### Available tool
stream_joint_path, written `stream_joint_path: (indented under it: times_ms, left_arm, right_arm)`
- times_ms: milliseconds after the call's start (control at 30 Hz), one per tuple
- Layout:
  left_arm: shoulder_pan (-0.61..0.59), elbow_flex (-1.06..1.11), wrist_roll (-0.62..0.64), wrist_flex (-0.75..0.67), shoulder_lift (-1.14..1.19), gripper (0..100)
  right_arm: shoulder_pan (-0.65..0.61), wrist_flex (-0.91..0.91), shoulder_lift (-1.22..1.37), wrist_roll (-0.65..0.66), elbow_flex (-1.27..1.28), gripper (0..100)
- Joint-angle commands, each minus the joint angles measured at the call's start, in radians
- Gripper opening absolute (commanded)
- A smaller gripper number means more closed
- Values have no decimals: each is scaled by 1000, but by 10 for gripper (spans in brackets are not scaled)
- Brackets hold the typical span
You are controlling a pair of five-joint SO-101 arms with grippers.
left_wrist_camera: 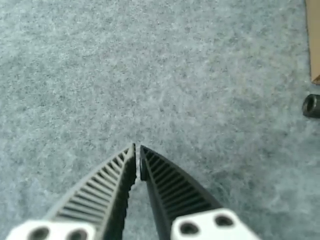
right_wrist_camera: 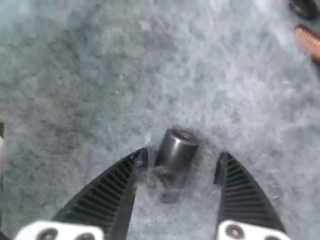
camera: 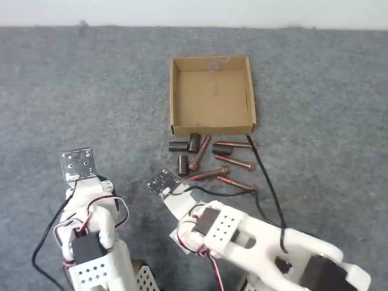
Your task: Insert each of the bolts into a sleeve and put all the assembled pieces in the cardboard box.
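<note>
A dark sleeve (right_wrist_camera: 176, 157) lies on the grey carpet between the spread fingers of my right gripper (right_wrist_camera: 181, 161), which is open and touches nothing. In the high view my right gripper (camera: 163, 182) sits just in front of the pile of parts. Four dark sleeves (camera: 182, 164) and several copper bolts (camera: 235, 162) lie in front of the cardboard box (camera: 179, 97), whose inside is bare. My left gripper (left_wrist_camera: 137, 149) is shut with nothing in it, low over bare carpet, at the left in the high view (camera: 79, 163). One sleeve (left_wrist_camera: 311, 105) shows far off its tips.
A black cable (camera: 267, 182) runs from the box's front right corner back to the right arm, crossing the bolts' ends. Grey carpet (camera: 91, 91) covers the whole table, with open room left of the box. A box corner (left_wrist_camera: 315, 45) edges the left wrist view.
</note>
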Motion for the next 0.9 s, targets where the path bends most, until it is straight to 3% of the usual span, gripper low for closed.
stream_joint_path:
  times_ms: [0,100,233,333,533,667,867]
  left_arm:
    - [2,-10,-8,-29,-11,12]
    - [2,-10,-8,-29,-11,12]
    - [2,-8,-9,-29,-11,12]
    - [0,-8,-9,-29,-11,12]
    - [-3,-7,-9,-29,-11,12]
    - [-5,-7,-9,-29,-11,12]
    - [-3,-7,-9,-29,-11,12]
  right_arm:
    - [-4,5,15,-5,-60,209]
    - [-4,7,18,-3,-63,191]
    - [-2,5,18,15,-64,0]
    - [10,31,18,57,-63,46]
    - [99,79,8,60,-66,3]
    - [242,162,-125,60,-66,9]
    - [619,242,-426,60,-49,9]
